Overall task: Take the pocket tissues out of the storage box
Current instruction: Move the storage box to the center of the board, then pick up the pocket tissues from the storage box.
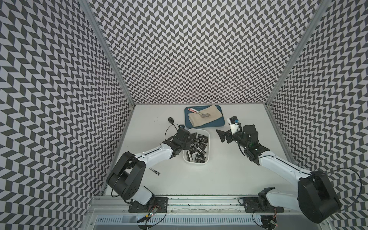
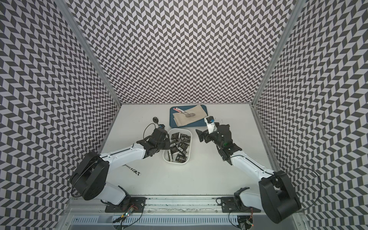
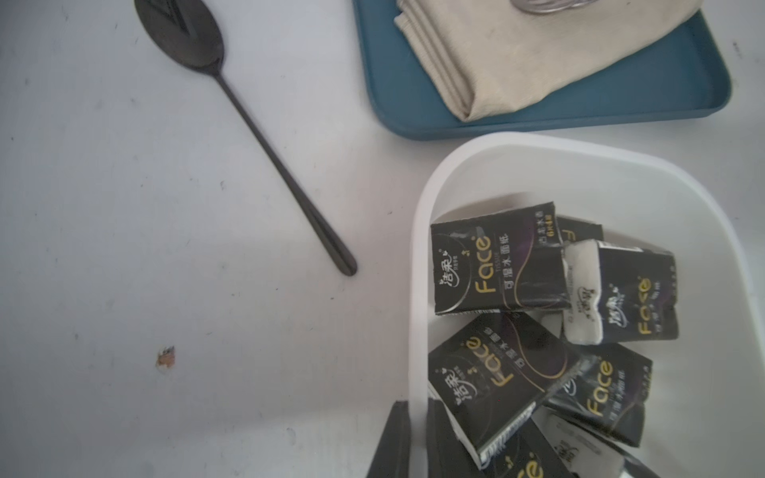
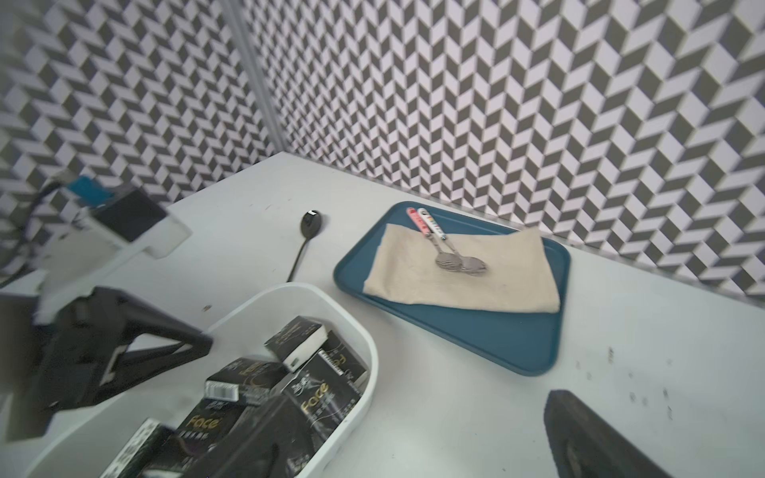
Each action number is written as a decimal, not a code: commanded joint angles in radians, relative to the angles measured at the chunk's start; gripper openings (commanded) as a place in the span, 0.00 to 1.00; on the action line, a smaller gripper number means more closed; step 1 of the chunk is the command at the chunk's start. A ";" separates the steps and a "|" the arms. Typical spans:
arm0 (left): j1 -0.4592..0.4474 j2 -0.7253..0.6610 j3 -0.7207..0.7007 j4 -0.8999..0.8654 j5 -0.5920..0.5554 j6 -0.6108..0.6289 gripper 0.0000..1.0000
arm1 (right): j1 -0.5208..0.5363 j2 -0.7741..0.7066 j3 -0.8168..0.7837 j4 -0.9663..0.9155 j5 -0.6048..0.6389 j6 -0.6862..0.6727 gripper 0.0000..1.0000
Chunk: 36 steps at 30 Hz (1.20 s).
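**Item 1.** Storage box [image 1: 195, 161], a white shallow plastic tub with rounded corners, sits mid-table on the white tabletop [image 1: 229, 169].

**Item 2.** Pocket tissues [image 1: 199, 147], small black packets lettered "Face", are all heaped inside the box.

**Item 3.** Left gripper [image 3: 416, 438] is pressed together on the box's left wall, one finger either side.

**Item 4.** Right gripper [image 1: 223, 136] has its fingers spread wide and holds nothing, just right of the box.

**Item 5.** Flat blue tray [image 1: 209, 124] lies just beyond the box and carries a folded beige cloth [image 1: 207, 116] and two metal spoons [image 4: 451, 256].

**Item 6.** Slim black spoon [image 3: 248, 120] lies on the table, just beyond the box's back-left corner.
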 commanded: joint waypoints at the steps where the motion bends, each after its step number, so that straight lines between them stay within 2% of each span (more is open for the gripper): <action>1: 0.007 -0.019 -0.008 0.066 0.015 -0.042 0.07 | 0.085 0.015 0.055 -0.075 -0.081 -0.121 0.97; 3: 0.014 -0.013 -0.015 0.080 0.027 -0.054 0.09 | 0.133 0.041 0.086 -0.130 -0.054 -0.159 0.95; 8: 0.023 -0.071 -0.049 0.106 0.025 -0.079 0.34 | 0.213 0.116 0.170 -0.256 0.043 -0.189 0.88; 11: 0.040 -0.144 -0.064 0.091 -0.009 -0.091 0.50 | 0.254 0.155 0.210 -0.307 0.088 -0.188 0.84; 15: 0.079 -0.217 -0.059 0.034 -0.100 -0.140 0.61 | 0.317 0.227 0.289 -0.409 0.157 -0.194 0.76; 18: 0.119 -0.210 -0.020 -0.041 -0.133 -0.188 0.65 | 0.366 0.294 0.362 -0.495 0.228 -0.194 0.71; 21: 0.132 -0.179 0.014 -0.094 -0.161 -0.229 0.67 | 0.396 0.375 0.458 -0.615 0.264 -0.180 0.60; 24: 0.142 -0.167 0.019 -0.107 -0.156 -0.270 0.68 | 0.419 0.418 0.503 -0.669 0.312 -0.173 0.59; 30: 0.175 -0.239 -0.048 -0.054 -0.146 -0.306 0.68 | 0.421 0.439 0.508 -0.702 0.322 -0.166 0.59; 36: 0.191 -0.278 -0.054 -0.053 -0.139 -0.303 0.68 | 0.420 0.472 0.519 -0.707 0.320 -0.171 0.58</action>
